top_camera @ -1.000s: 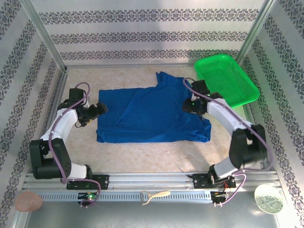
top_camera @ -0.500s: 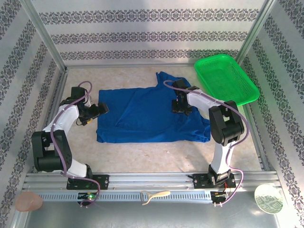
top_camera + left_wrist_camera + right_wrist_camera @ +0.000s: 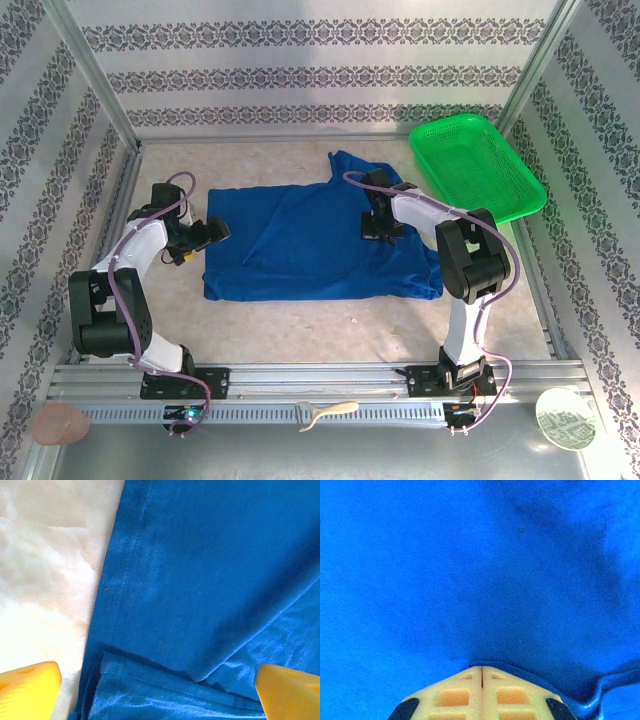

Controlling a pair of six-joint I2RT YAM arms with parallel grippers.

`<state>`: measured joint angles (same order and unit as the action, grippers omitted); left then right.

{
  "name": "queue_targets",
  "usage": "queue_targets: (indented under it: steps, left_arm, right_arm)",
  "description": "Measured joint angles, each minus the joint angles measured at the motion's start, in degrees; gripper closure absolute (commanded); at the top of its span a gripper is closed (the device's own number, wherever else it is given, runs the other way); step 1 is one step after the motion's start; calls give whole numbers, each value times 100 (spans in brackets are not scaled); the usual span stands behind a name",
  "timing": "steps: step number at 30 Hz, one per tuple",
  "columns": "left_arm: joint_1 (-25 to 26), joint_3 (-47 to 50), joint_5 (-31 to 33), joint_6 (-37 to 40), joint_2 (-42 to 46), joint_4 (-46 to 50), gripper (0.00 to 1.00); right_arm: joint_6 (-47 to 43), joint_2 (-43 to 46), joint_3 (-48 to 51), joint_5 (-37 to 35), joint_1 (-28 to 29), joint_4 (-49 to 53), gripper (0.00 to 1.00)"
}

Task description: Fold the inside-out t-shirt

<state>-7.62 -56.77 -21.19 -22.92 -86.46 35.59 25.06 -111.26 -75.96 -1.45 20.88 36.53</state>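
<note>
The royal-blue t-shirt lies spread flat on the table, one sleeve pointing to the back. My left gripper hovers at the shirt's left edge, wide open. In the left wrist view its yellow fingertips straddle the hemmed edge of the t-shirt, where a lower layer peeks out. My right gripper is down on the right part of the shirt. In the right wrist view the right gripper has its fingers pressed together, with a small ridge of the t-shirt gathered at the tips.
A green mesh basket stands tilted at the back right, close to the right arm. Patterned walls enclose the table on three sides. On the near rail lie a cream strip, a brown disc and a white disc.
My right gripper has moved left from the shirt's right edge onto the cloth and closed there. The left gripper has stayed open and barely shifted.
</note>
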Motion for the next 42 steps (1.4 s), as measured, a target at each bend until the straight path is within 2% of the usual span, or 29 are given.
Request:
queue_targets:
  steps: [5, 12, 17, 18, 19, 21, 23, 30, 34, 36, 38, 41, 42]
  left_arm:
    - [0, 0, -17, 0, 0, 0, 0]
    - [0, -7, -17, 0, 0, 0, 0]
    - [0, -7, -17, 0, 0, 2, 0]
    - [-2, -7, -17, 0, 0, 2, 0]
    - [0, -7, -17, 0, 0, 2, 0]
    - [0, -7, -17, 0, 0, 0, 0]
    - [0, -7, -20, 0, 0, 0, 0]
    - [0, -7, -103, -2, -9, -2, 0]
    - [-2, -7, -125, -2, -52, 0, 0]
    - [0, -7, -125, -2, -68, -2, 0]
    - [0, -7, -125, -2, -68, -2, 0]
    - [0, -7, -127, -2, -70, -2, 0]
    - [0, -7, -127, -2, -70, -4, 0]
  right_arm:
    - [24, 177, 142, 46, 0, -33, 100]
    - [48, 898, 127, 63, 0, -96, 100]
    - [48, 953, -133, 66, 0, -116, 100]
    - [48, 949, -181, 70, 0, -114, 88]
    - [61, 933, -221, 85, 0, -105, 72]
    - [68, 879, -254, 87, 2, -107, 58]
    - [114, 824, -208, 72, 42, -96, 54]
    - [315, 651, 339, -70, 304, -111, 52]
    - [376, 457, 466, -114, 365, -116, 56]
    - [411, 413, 516, -138, 365, -116, 61]
    - [450, 396, 535, -186, 365, -116, 71]
    - [470, 396, 535, -234, 365, -136, 98]
    - [494, 396, 535, -238, 363, -146, 100]
